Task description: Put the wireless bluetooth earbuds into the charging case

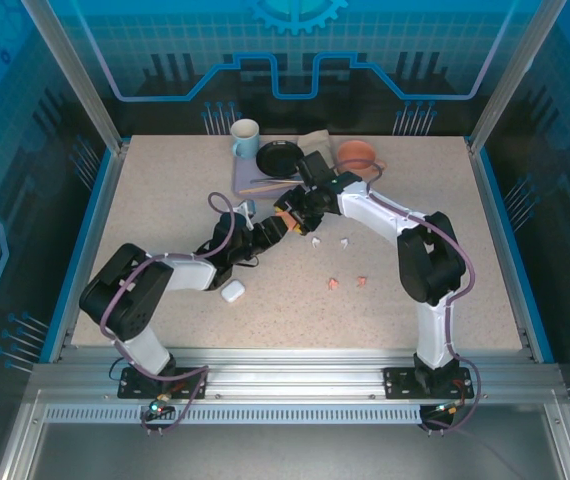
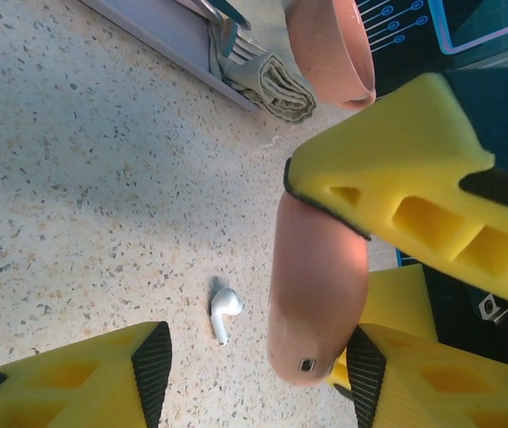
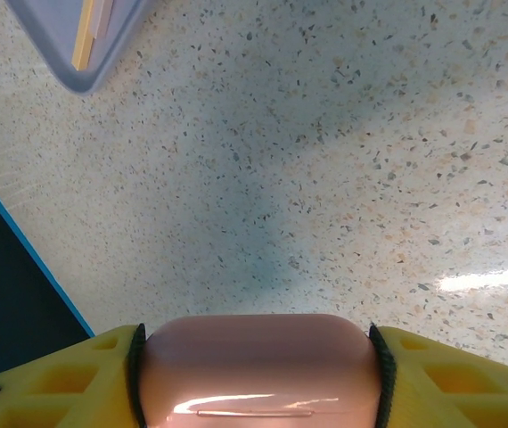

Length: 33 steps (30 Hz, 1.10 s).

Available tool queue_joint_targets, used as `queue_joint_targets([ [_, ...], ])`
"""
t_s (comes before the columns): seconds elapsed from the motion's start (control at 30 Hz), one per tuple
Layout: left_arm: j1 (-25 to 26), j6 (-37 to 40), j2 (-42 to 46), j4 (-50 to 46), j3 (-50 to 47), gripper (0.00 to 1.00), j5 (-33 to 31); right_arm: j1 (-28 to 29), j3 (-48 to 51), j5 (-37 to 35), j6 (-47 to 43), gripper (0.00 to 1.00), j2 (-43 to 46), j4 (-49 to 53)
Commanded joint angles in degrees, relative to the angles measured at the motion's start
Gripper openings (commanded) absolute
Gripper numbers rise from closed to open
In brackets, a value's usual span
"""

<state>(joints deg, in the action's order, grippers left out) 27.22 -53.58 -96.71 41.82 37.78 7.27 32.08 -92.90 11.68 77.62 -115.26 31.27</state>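
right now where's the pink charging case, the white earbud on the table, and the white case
pink charging case point(image 3: 254, 361), right wrist view, middle of its glossy shell
white earbud point(image 2: 227, 305), left wrist view, its rounded head
white case point(image 1: 232, 292), top external view, centre of its top

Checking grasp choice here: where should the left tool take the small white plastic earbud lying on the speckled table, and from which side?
Probably from straight above, pinching the small white plastic earbud across its rounded head, the widest part. It lies flat on the speckled table, in line with the gap of the open left tool; its stem looks too thin to hold securely.
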Motion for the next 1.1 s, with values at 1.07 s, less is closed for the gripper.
queue_joint_targets([
  [1.07, 0.6, 0.05, -3.23, 1.6, 5.52, 0.18, 0.02, -0.41, 0.83, 2.38, 1.56, 0.53, 1.69, -1.91],
])
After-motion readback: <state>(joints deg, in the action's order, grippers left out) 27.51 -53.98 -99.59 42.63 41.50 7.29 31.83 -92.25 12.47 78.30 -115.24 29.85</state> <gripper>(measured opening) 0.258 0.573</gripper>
